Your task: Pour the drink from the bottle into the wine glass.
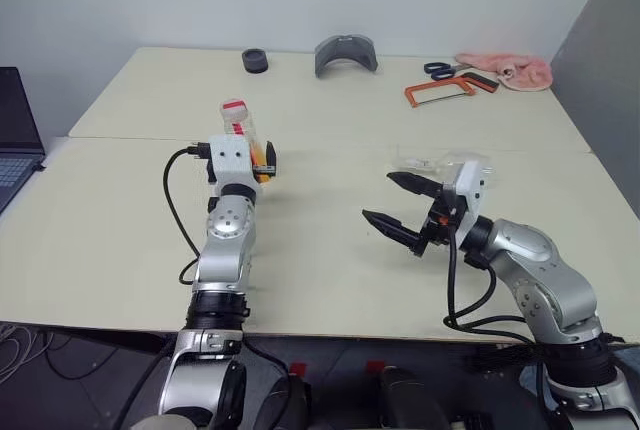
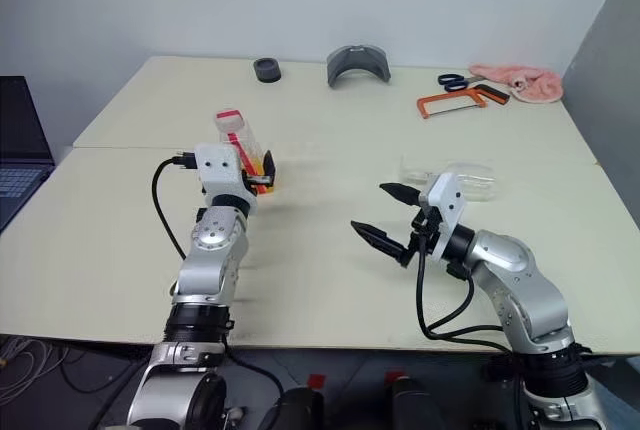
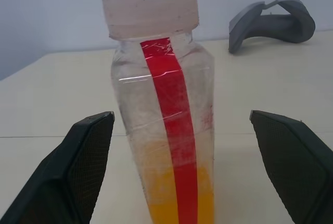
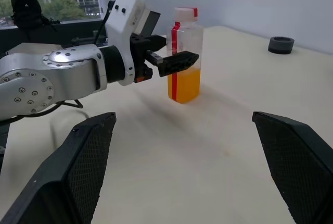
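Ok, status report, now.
Both grippers open: left gripper straddling the bottle, no grip. Right gripper empty. Cap on. Wine glass lying behind right gripper.

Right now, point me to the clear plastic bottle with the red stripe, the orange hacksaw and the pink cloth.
clear plastic bottle with the red stripe (image 3: 165,109): left wrist view, on the red label stripe.
orange hacksaw (image 1: 438,93): left eye view, on the frame's middle.
pink cloth (image 1: 518,71): left eye view, on its centre.
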Robot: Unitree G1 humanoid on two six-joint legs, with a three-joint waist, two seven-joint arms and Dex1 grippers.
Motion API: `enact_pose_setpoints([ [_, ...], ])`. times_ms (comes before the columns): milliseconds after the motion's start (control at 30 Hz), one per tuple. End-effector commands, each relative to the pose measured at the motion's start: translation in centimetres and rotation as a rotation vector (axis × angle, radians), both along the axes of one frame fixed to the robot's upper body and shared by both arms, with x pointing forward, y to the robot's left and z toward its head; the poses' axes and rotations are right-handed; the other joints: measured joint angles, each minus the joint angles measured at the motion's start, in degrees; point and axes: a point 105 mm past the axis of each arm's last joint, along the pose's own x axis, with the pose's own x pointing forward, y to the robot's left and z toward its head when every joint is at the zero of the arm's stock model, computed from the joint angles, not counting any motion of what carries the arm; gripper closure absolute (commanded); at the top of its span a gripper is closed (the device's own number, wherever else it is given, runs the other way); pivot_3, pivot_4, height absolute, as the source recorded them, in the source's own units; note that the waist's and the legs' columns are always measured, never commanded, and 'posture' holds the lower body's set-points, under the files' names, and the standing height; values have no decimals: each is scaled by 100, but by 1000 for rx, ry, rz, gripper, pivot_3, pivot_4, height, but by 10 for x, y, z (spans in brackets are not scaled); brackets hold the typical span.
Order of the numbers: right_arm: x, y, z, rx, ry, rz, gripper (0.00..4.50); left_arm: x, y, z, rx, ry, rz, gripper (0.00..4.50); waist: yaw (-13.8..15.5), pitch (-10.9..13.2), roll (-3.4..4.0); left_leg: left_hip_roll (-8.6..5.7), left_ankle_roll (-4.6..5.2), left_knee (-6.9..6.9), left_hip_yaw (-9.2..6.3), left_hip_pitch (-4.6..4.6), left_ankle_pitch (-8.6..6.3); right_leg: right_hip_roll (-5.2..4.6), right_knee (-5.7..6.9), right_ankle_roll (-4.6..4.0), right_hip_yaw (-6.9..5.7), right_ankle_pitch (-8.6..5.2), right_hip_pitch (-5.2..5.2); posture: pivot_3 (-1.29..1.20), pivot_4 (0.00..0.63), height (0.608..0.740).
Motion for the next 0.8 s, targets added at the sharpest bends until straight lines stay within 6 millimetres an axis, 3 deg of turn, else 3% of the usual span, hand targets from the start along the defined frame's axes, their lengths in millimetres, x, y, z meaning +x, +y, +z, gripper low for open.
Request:
enact_pose_setpoints([
  [33, -4, 3, 9, 4, -36, 28, 0, 3, 1, 18, 13, -69, 36, 13, 2, 0, 0, 0, 0, 0, -1, 0, 0, 0, 0, 0, 0, 0, 0, 0, 150, 740],
  [400, -3, 6, 11, -1, -35, 50, 0, 17, 11, 36, 0, -101, 130, 13, 3, 1, -1, -2, -1, 3, -1, -4, 0, -1, 0, 0, -3, 0, -2, 0, 150, 740],
  [800, -2, 7, 12, 0, -40, 56, 0, 30, 16, 38, -27, -90, 187, 13, 4, 1, -1, -2, -2, 2, -1, -7, 1, -3, -1, 0, -3, 0, -4, 0, 150, 740],
])
